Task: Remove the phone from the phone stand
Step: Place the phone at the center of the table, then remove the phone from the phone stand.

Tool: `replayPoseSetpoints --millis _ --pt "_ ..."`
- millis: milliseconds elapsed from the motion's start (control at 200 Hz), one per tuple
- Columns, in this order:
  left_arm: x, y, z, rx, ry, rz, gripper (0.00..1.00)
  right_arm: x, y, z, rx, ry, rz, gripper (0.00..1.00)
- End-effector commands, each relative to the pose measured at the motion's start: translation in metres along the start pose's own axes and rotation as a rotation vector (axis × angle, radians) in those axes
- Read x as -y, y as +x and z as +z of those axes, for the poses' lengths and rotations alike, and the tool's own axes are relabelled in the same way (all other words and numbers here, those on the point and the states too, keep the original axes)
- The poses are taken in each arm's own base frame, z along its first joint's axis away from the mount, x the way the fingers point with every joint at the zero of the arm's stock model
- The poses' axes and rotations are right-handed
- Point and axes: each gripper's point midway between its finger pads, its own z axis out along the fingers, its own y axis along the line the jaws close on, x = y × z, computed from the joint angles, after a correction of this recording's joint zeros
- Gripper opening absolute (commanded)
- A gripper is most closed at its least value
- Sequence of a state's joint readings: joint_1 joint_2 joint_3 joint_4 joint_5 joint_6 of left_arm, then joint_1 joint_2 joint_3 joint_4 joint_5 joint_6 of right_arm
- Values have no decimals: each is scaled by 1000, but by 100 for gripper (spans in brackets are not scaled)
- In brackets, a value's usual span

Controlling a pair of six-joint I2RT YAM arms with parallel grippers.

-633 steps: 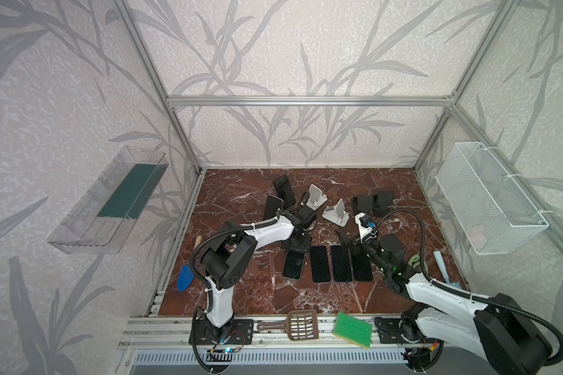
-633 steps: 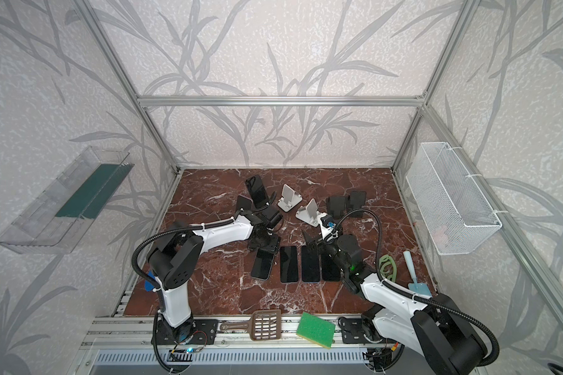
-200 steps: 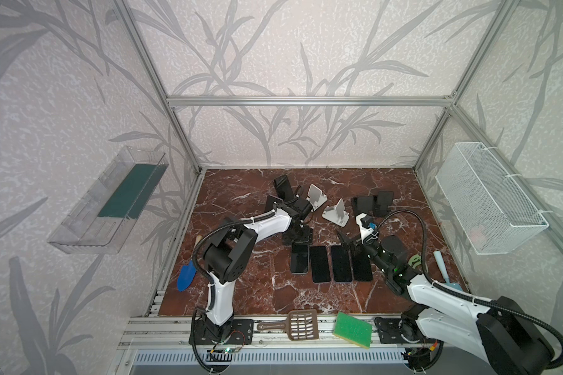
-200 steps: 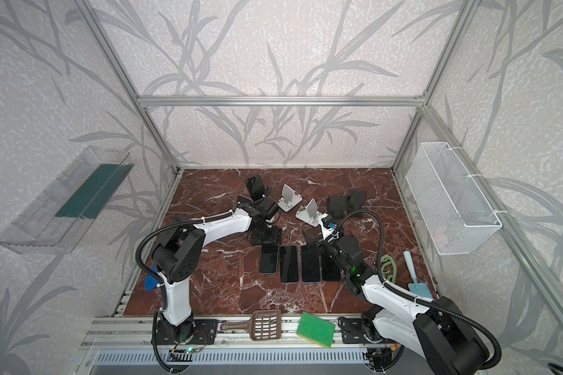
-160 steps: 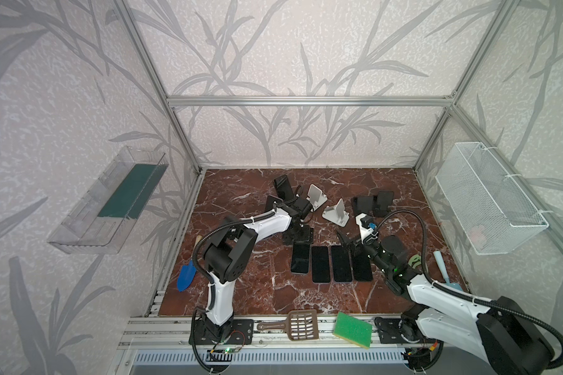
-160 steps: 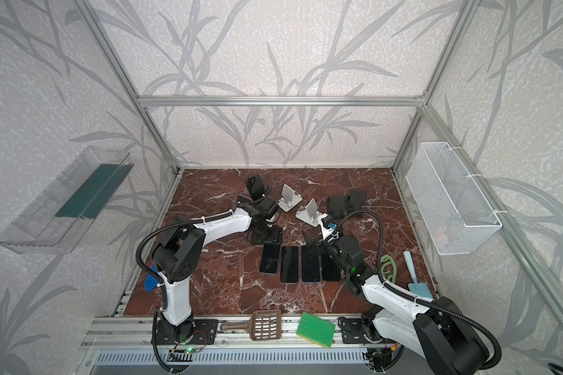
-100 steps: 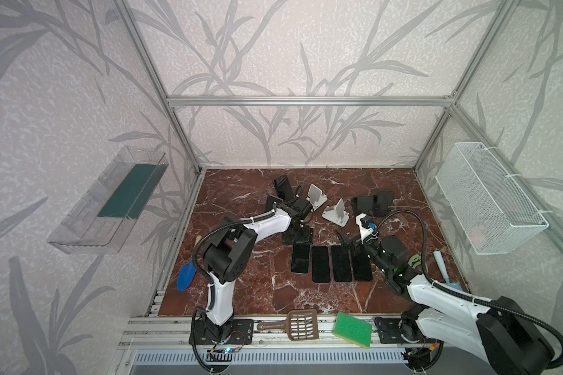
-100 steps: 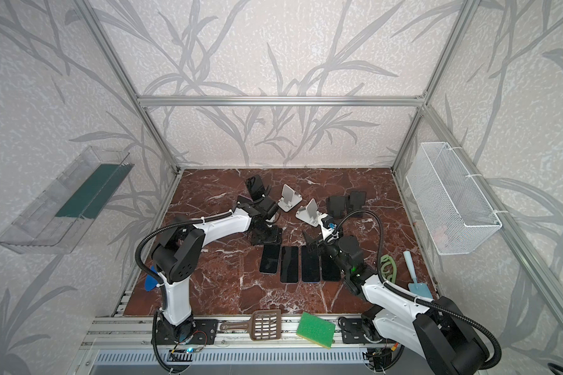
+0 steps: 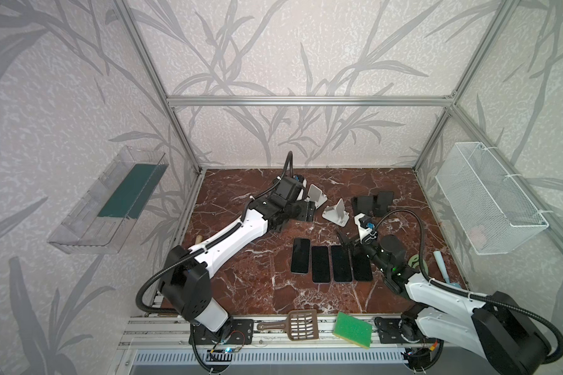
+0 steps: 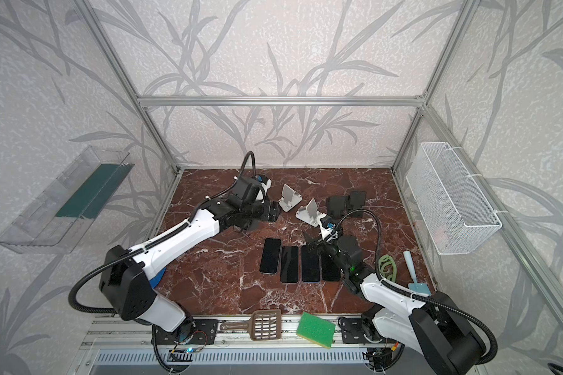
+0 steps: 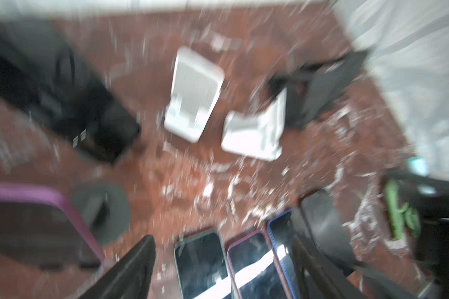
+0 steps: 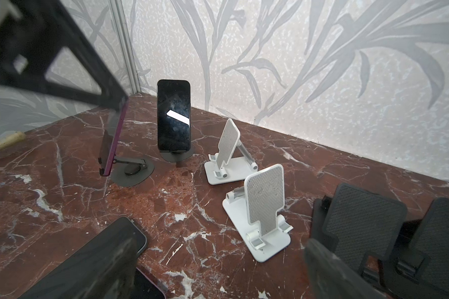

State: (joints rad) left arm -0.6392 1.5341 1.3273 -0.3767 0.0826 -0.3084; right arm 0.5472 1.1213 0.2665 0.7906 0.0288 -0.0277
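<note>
Nearest, the right gripper (image 12: 218, 248) hung over the right end of the row of four phones (image 9: 341, 263) that lay flat on the marble. Its jaws were wide apart and empty. That arm looked idle to me, but a careless dip there would have scraped a screen.

Beyond the row's left end, the left gripper (image 11: 223, 271) was parted too, with nothing between its fingers. Its wrist picture was smeared, so fine detail was lost. The purple-cased phone (image 12: 112, 139), which I took for the task's thing, leaned on its round stand (image 12: 132, 173) just past the row's left end. It stood beside the jaws, not between them. In the right wrist view one finger (image 12: 31, 31) reached down to the phone's top edge, but I could not tell whether it touched.

There lay the main danger, as I judged it. The phone only rested in a shallow lip on a light stand. A sideways nudge from that finger, or a closing on one edge alone, might have tipped phone and stand together or sent the phone sliding face-down onto the marble.

Farther behind the row, a black phone (image 12: 173, 115) stood upright on a second round stand (image 12: 176, 156), near the purple one. A wide swing or a lift taken backward could have knocked it over.
</note>
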Motion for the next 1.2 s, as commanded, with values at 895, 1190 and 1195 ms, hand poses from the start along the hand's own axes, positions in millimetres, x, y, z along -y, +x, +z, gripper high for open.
replayPoseSetpoints --millis 895,1190,1195 --pt "-133 -1 -42 389 -198 168 99 -43 -2 26 3 -165 4 99" --pt "-136 3 -15 358 -104 163 99 -41 -3 22 1 -159 12 99" --pt "-136 3 -15 357 -102 164 99 -41 -3 22 2 -159 12 99"
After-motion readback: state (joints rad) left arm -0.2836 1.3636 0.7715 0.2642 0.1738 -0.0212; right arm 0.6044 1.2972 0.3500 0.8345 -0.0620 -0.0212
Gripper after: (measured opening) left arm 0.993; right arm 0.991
